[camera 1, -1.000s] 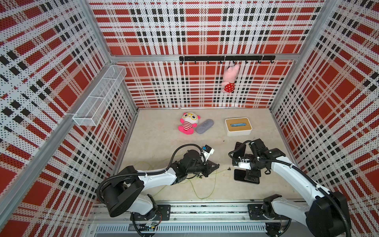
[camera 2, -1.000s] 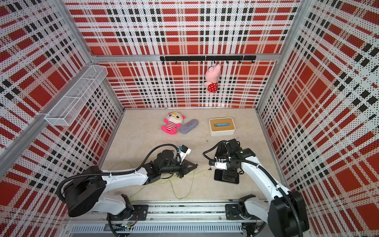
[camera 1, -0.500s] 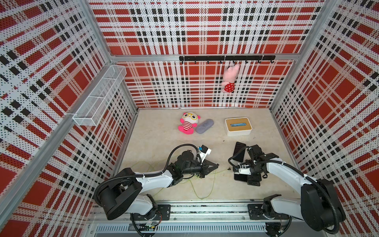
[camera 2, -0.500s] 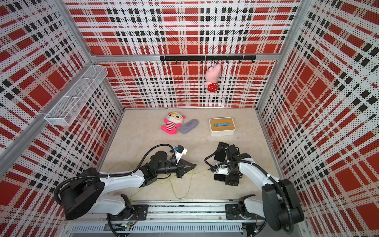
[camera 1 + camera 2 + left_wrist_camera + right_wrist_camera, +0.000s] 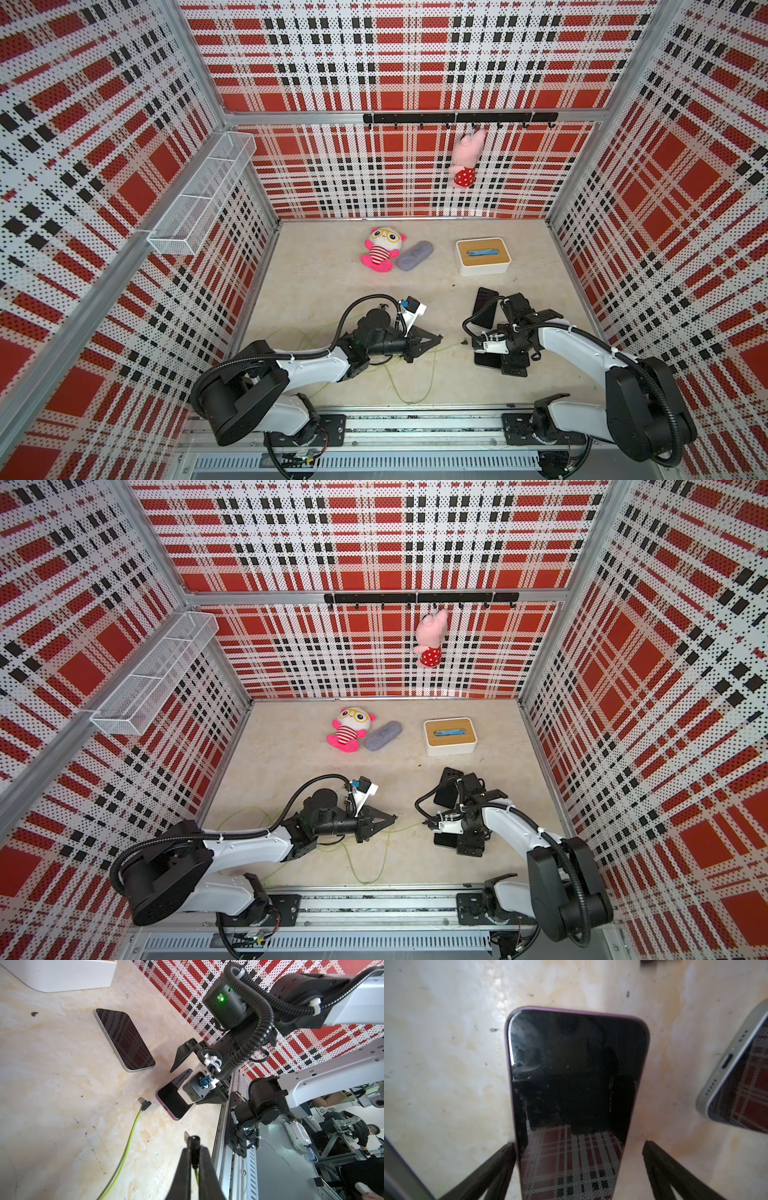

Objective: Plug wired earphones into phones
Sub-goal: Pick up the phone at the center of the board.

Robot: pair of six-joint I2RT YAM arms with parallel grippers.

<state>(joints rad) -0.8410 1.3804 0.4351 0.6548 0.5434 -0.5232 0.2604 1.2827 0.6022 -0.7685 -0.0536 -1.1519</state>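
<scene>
Your left hand is pinching an earphone plug, its green cable running back between the fingers. Second plug lies loose on the surface, just beside the purple-edged phone. Your right hand is spread astride that phone. Silver-edged phone lies flat beyond.

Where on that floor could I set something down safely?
Bare: the patch between the plush panda, grey case and the left arm; also both back corners. Crowded: the phones by the right arm, green cables across the front.
</scene>
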